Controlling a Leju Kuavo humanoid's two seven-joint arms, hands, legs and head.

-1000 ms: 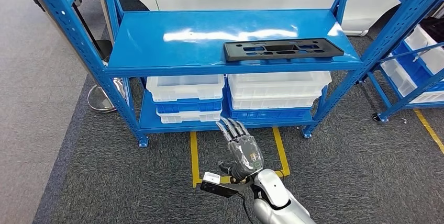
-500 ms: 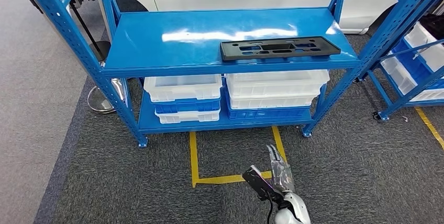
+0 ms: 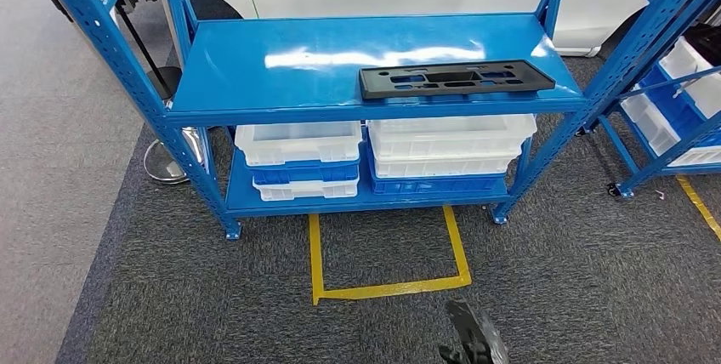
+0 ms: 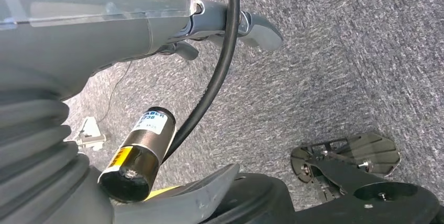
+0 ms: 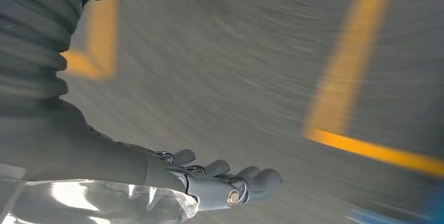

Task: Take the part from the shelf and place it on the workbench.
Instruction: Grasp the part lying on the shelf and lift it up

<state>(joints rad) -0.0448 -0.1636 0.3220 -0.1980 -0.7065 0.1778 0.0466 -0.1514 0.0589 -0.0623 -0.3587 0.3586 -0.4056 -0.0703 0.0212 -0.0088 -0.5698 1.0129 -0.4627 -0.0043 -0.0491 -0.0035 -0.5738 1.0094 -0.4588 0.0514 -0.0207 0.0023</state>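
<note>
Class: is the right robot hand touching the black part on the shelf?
Apart. The head view shows the part on the shelf and the right robot hand low over the carpet.

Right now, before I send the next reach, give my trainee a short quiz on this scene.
1. True or false: the part lies on the shelf's top deck.
2. What sits on the lower deck? A) white bins B) cardboard boxes C) tools
3. What is marked on the carpet in front of the shelf?

Key:
1. True; it lies flat near the deck's front right.
2. A; stacked white bins.
3. Yellow tape forming an open box. The right hand is low near it, holding nothing, fingers extended in the right wrist view.
</note>
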